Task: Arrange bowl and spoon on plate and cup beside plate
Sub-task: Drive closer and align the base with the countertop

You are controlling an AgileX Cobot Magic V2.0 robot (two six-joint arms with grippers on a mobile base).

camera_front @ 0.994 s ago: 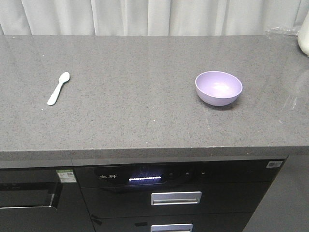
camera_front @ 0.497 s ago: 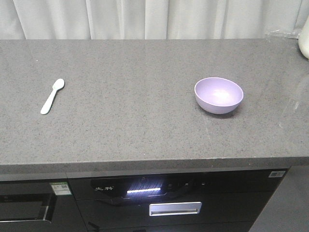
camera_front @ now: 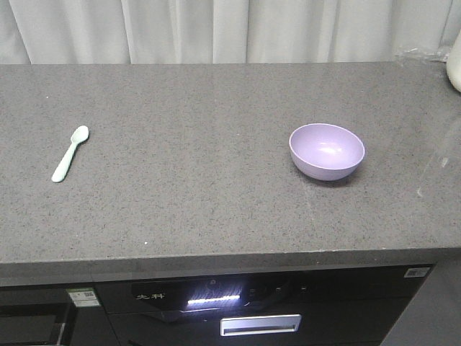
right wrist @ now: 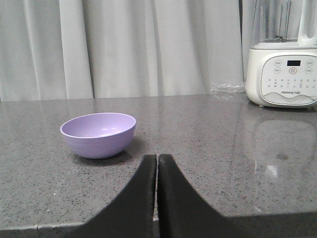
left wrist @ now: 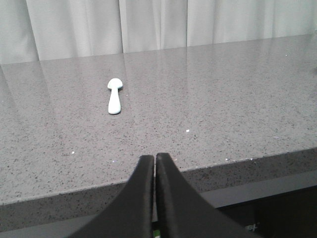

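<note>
Left gripper [left wrist: 155,157] and right gripper [right wrist: 157,157] both have their jaws pressed together, holding nothing. One spoon [camera_front: 70,153] lies at the left of the countertop [camera_front: 202,180], and one bowl [camera_front: 327,151] sits upright at the right, well apart.

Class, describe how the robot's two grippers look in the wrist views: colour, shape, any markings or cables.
The left gripper and right gripper look alike. Each shows two plain matte black fingers, broad at the base and curving in to a slim rounded tip. No markings, labels or cables show on them. The arms themselves are out of view.
</note>
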